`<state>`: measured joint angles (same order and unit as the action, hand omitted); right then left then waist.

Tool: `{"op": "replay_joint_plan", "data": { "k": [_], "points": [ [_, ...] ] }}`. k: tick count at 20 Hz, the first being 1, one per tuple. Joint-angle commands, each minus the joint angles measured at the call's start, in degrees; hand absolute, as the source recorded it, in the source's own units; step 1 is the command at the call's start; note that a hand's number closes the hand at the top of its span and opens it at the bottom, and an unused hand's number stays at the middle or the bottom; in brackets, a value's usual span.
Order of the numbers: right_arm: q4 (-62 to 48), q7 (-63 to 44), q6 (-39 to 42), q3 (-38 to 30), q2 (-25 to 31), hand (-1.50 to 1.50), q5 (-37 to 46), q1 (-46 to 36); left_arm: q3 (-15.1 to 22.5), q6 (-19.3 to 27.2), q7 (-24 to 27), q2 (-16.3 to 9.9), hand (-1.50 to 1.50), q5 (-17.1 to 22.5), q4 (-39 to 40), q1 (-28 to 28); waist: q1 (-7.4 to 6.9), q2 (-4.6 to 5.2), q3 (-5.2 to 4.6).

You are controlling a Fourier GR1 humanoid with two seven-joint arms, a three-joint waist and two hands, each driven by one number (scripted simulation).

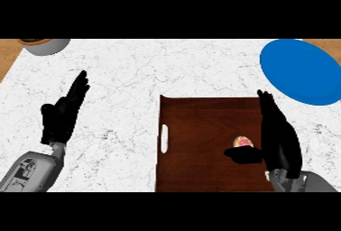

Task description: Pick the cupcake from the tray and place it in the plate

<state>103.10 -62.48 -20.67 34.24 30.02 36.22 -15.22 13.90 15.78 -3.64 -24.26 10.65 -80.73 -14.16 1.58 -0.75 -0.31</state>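
On the brown tray (200, 135), the cupcake (244, 142) sits at the right hand's (278, 140) nine o'clock, fingers straight, thumb touching it; blue plate (300, 72) at one o'clock; left hand (63, 115) rests, fingers straight.

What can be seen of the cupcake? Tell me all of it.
The cupcake is small, with pink frosting on top and a pale wrapper edge below. It sits on the dark brown wooden tray, toward its right side. The right hand lies close along its right, its thumb curving under the near side and hiding the lower part; whether they touch cannot be told. The blue plate lies farther back right.
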Motion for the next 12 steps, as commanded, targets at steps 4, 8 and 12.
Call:
{"op": "replay_joint_plan", "data": {
  "k": [4,8,12],
  "points": [
    [8.6,-17.4,17.1,-3.8,2.4,-1.50,-7.3,-2.5,-0.5,-1.2,1.5,0.3,0.00,-0.5,1.0,0.5,-0.94,0.49,0.13],
    [10.7,-19.5,18.5,-3.6,1.2,-1.50,-7.9,-1.5,0.7,-0.4,0.9,2.2,0.00,-2.4,0.5,-0.1,-1.08,0.59,0.19],
    [6.0,-15.0,18.3,-5.8,0.2,-1.50,-9.6,-0.5,-2.0,-3.2,1.8,1.5,0.00,-1.1,3.5,-1.7,-1.33,0.81,0.24]
  ]
}}
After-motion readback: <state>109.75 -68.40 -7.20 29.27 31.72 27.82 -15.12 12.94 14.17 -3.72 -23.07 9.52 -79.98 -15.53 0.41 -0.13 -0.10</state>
